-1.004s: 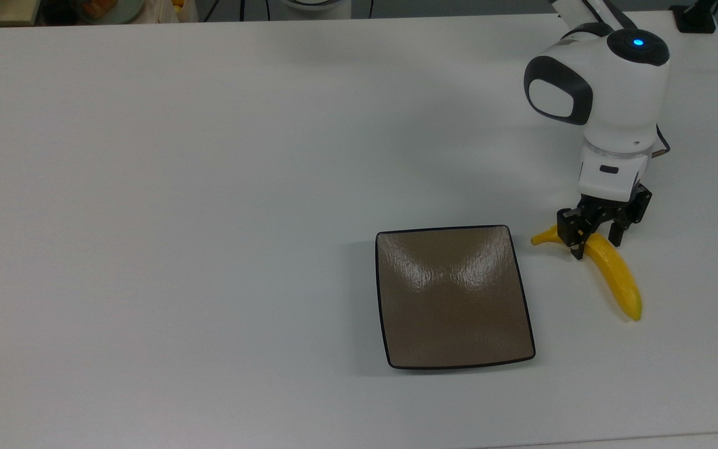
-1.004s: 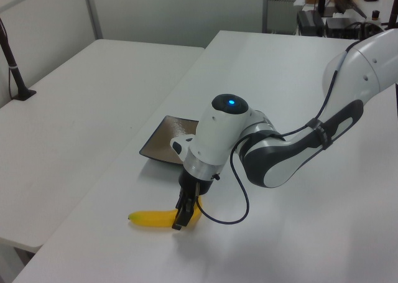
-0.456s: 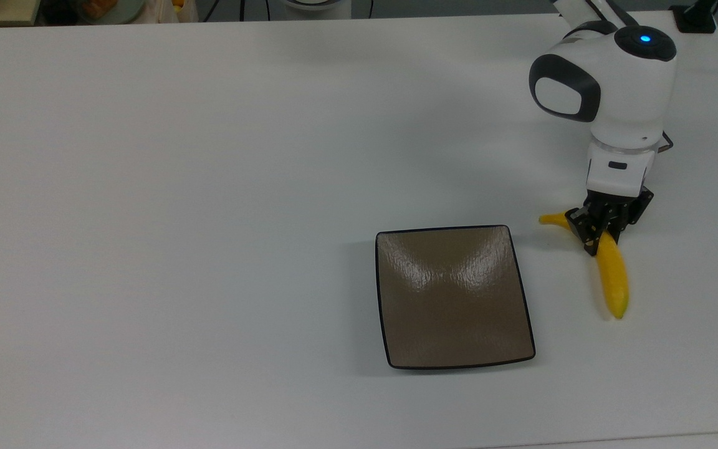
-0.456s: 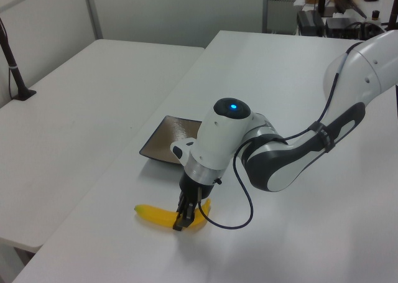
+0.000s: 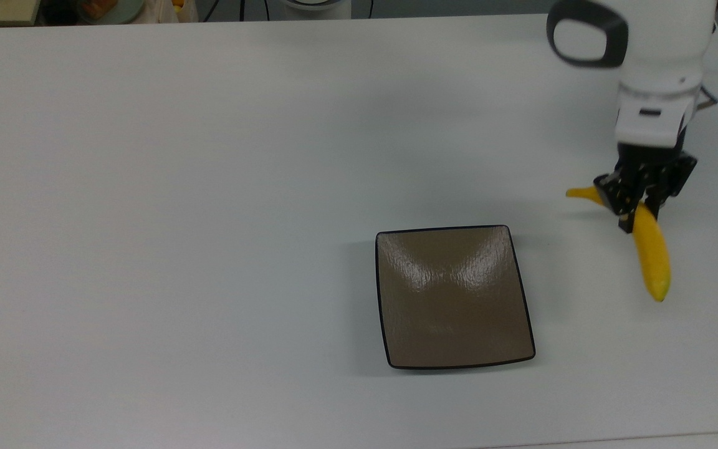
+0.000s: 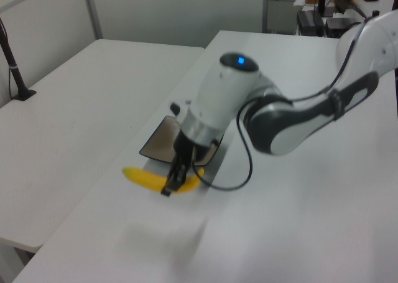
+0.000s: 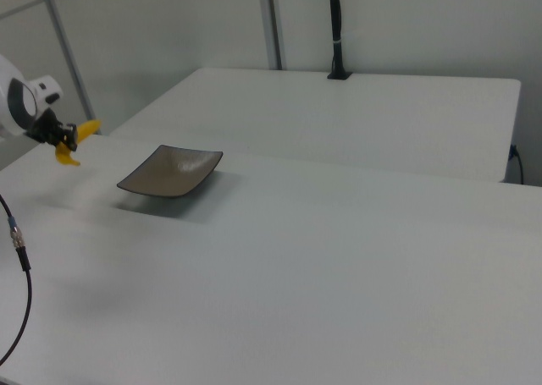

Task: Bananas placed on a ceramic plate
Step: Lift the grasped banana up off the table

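The gripper (image 5: 641,201), clamped on the banana (image 5: 650,252) near its middle, has just lifted it off the table (image 5: 209,187); it hangs beside the plate (image 5: 452,299), at the top view's right. Carrying across comes next.

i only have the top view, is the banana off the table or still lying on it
Observer: Off it. In the left view the banana hangs in the gripper with its shadow well below on the table.
Operator: is it level
Observer: No, in the right view the banana has one end up and the other drooping.
Operator: plate flat?
Observer: In the right view the plate has upturned edges.
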Robot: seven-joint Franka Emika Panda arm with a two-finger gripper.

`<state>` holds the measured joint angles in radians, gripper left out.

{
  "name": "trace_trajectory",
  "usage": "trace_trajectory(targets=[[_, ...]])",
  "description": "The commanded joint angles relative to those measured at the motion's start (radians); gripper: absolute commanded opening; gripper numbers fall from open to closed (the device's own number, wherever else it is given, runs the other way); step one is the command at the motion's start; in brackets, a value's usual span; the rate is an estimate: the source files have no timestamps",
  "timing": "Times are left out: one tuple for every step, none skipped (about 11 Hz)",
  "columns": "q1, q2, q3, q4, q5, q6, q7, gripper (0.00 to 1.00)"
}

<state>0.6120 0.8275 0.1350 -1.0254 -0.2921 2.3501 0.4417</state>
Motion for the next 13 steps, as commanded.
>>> trace_trajectory(targets=[[-0.020, -0.191, 0.008, -0.117, -0.006, -0.084, 0.019, 0.00], [-0.041, -0.223, 0.008, -0.122, 0.008, -0.104, 0.014, 0.00], [-0.063, -0.267, 0.008, -0.146, 0.022, -0.110, 0.006, 0.00], [-0.072, -0.309, 0.009, -0.180, 0.040, -0.110, -0.036, 0.00], [-0.087, -0.333, 0.008, -0.196, 0.083, -0.113, -0.090, 0.00], [-0.116, -0.338, 0.008, -0.196, 0.128, -0.124, -0.148, 0.00], [-0.159, -0.338, 0.009, -0.193, 0.155, -0.156, -0.212, 0.00], [-0.184, -0.335, 0.009, -0.190, 0.181, -0.158, -0.278, 0.00], [-0.219, -0.334, 0.009, -0.190, 0.201, -0.161, -0.338, 0.00], [-0.248, -0.332, 0.009, -0.191, 0.214, -0.163, -0.400, 0.00], [-0.268, -0.324, 0.005, -0.193, 0.220, -0.164, -0.452, 0.00], [-0.277, -0.317, -0.003, -0.194, 0.217, -0.163, -0.486, 0.00], [-0.281, -0.298, -0.006, -0.194, 0.217, -0.161, -0.488, 0.00]])
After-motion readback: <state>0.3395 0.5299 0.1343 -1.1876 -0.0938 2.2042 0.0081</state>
